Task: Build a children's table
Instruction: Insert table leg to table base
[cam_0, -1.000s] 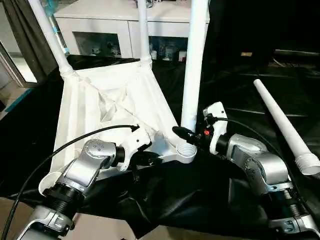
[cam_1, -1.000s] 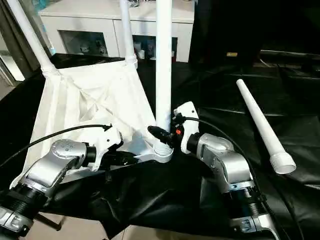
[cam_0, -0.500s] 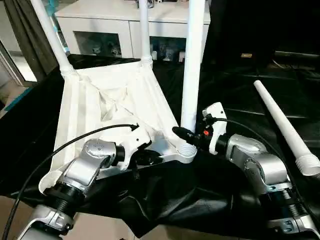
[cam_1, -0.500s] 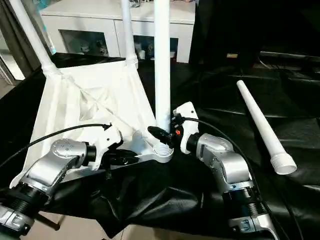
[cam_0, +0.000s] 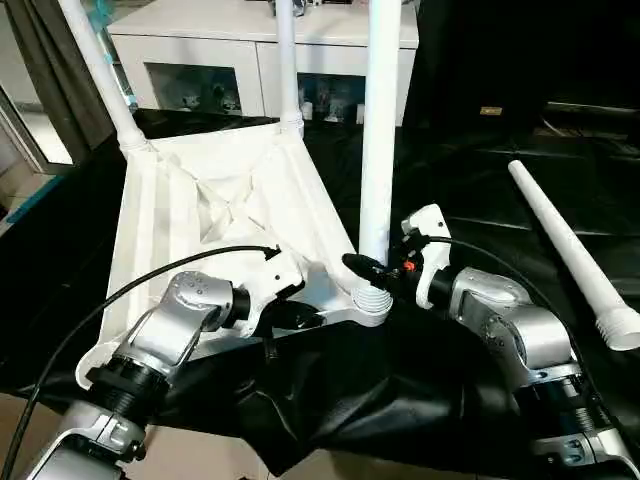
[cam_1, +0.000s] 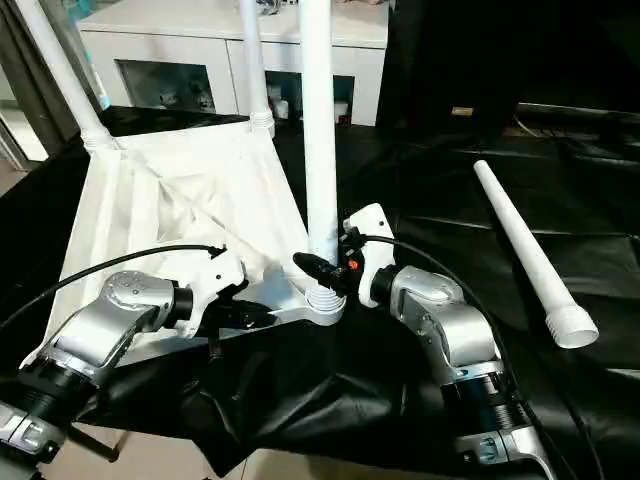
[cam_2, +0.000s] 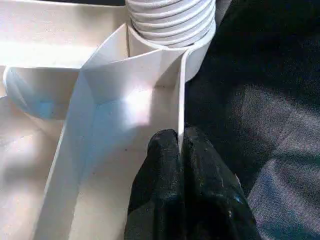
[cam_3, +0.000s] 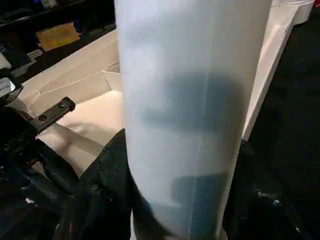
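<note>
Children's table (cam_0: 215, 215) lies upside down in the left and centre of the head frames, ribbed underside up, on the black-draped surface (cam_0: 470, 200).

Left fingers (cam_2: 167, 160) are clenched on the thin rim wall of the top, just short of the near corner socket (cam_0: 372, 305); the left gripper (cam_0: 300, 318) pins that edge at centre-bottom of the frame. Right fingers (cam_3: 107, 170) straddle the lowest stretch of the upright leg (cam_0: 378, 130) in the right gripper (cam_0: 368, 270), grasping the tube just above its threaded collar.

Judged from this, the step is seating the third leg. To do it well, the rim grip should resist any twist so the top does not skid on the cloth, and the tube should stay plumb over the socket while it is turned or pressed home; a lean risks cross-threading.

Two far legs (cam_0: 100, 75) stand at the upper left. A loose leg (cam_0: 570, 255) lies at the right edge, well apart, and the near-left socket (cam_0: 95, 365) is empty.
</note>
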